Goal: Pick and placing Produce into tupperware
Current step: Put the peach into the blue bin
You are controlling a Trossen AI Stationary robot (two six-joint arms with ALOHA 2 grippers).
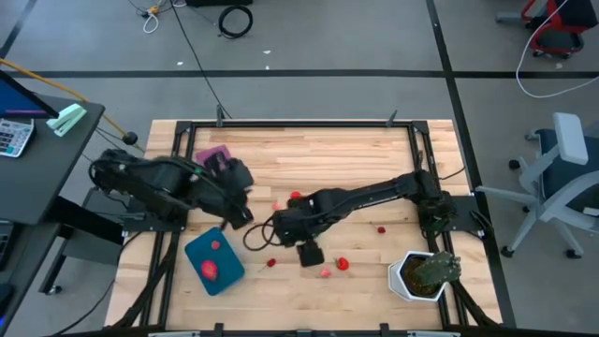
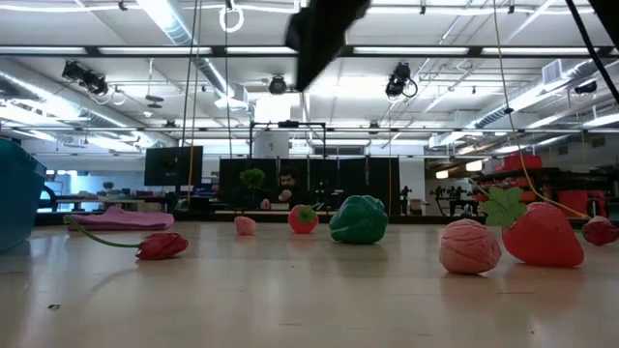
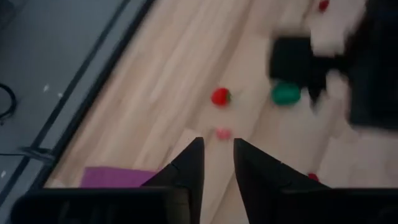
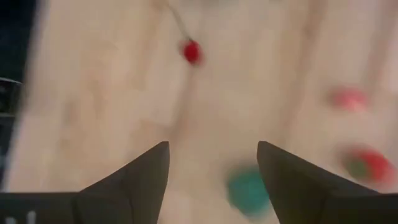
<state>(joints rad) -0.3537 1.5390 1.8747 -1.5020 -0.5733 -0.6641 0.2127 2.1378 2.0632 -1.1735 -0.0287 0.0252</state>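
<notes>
Right gripper point(image 4: 211, 180) hangs wide above the green piece point(image 4: 247, 190); nothing held.
Centre both fingers round it before closing; left gripper point(image 3: 217, 165), narrow and empty, is moving high above the table.

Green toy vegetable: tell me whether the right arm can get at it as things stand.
Probably yes. The right end effector hangs open above the green toy vegetable, with bare tabletop around it and the nearest red pieces apart from it.

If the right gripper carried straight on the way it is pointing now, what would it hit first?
Probably the green toy vegetable: in the right wrist view it sits just ahead of the right gripper, between its open jaws. Depth is blurred, so the bare table could come first.
</notes>
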